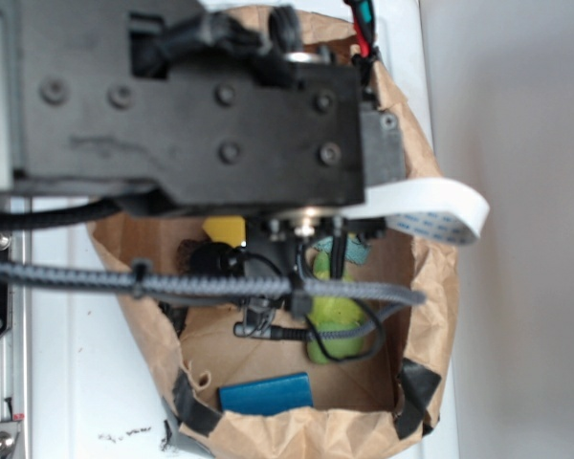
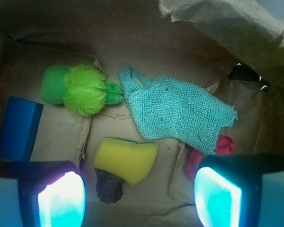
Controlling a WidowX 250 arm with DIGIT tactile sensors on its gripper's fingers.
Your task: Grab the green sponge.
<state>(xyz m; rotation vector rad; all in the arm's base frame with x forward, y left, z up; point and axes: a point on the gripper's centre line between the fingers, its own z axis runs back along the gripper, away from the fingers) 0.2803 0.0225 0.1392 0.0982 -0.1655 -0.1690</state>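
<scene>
Released end effector (image 2: 139,196) hangs over the brown paper bag (image 2: 132,42) floor, green sponge (image 2: 80,90) beside teal cloth (image 2: 180,111).

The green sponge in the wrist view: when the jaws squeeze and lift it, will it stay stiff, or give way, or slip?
The green sponge looks soft and lumpy, so it will probably compress rather than stay stiff. Its fuzzy lime middle should give some friction, so slipping seems unlikely. It looks light for its size and lies flat on the paper bag, so it probably will not roll.
</scene>
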